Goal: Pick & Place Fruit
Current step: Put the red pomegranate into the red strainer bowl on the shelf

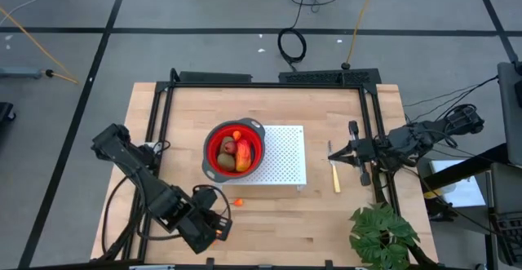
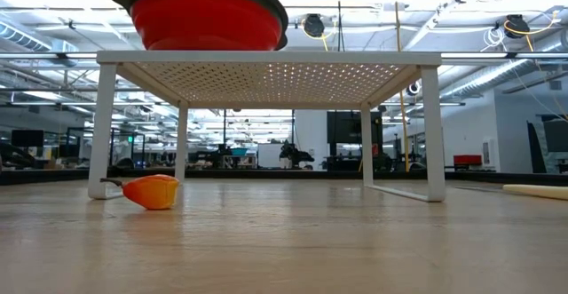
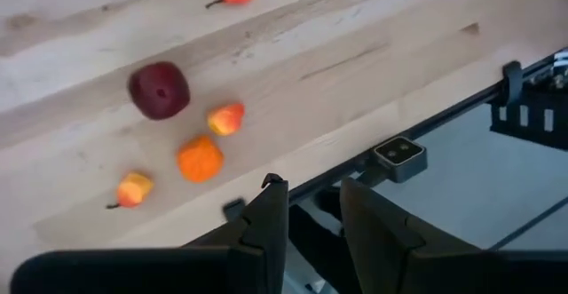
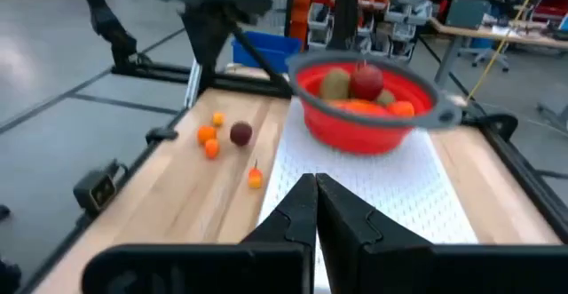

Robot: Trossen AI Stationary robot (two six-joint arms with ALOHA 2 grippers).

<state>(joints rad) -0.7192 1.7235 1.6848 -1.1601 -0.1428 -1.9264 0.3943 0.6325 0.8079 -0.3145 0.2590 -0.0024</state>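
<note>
Now we see our left gripper slightly parted, empty, near a dark red ball, our right gripper pressed together, facing the red collapsible bowl of fruit

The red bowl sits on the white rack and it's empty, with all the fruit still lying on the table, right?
Not quite. The red bowl does sit on the white rack, but it is not empty: the high view shows fruit inside it. Only some small pieces still lie on the table.
</note>
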